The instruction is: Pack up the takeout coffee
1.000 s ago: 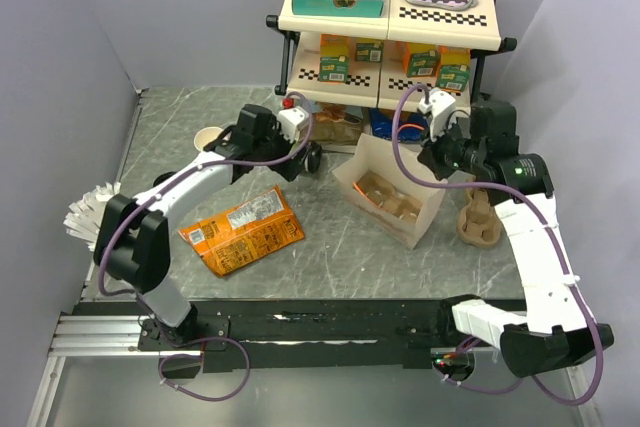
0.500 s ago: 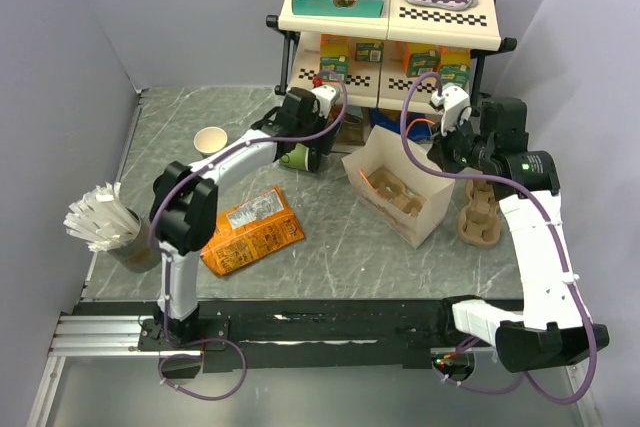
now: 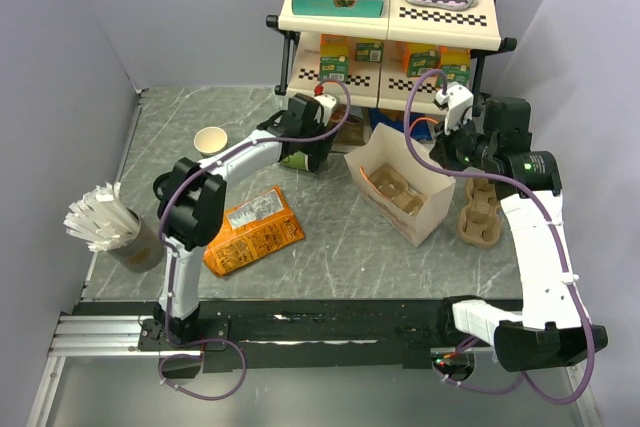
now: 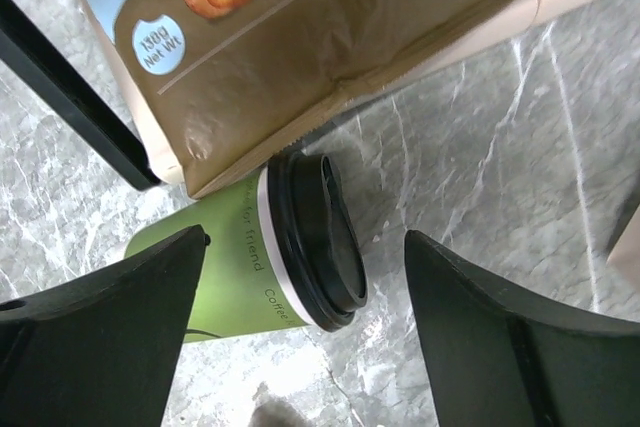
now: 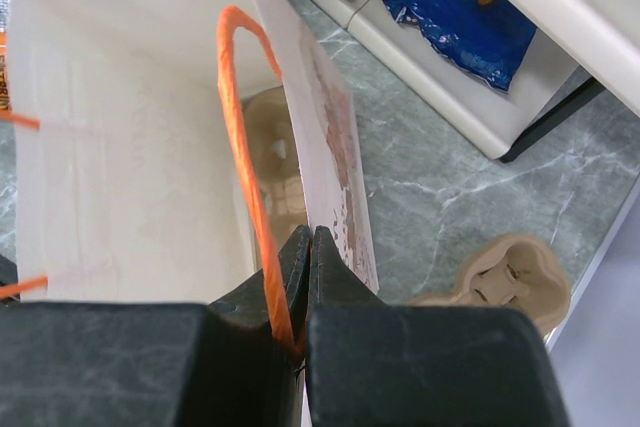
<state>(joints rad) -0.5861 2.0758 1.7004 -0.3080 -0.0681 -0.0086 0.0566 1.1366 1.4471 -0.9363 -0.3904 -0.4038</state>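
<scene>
Takeout coffee (image 4: pixel 262 257) lying on its side left of the paper bag (image 3: pixel 425 209), between the left gripper's (image 4: pixel 305 239) wide-spread fingers (image 4: pixel 100 337), right gripper (image 5: pixel 308 239) clamped on that bag's rim.

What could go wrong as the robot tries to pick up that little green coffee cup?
The takeout coffee lies on its side, so it may roll or its black lid may pop off when the open left tool closes. The brown snack bag beside it could snag a finger. The right tool pinches the paper bag by its thin rim, which could slip or tear.
</scene>
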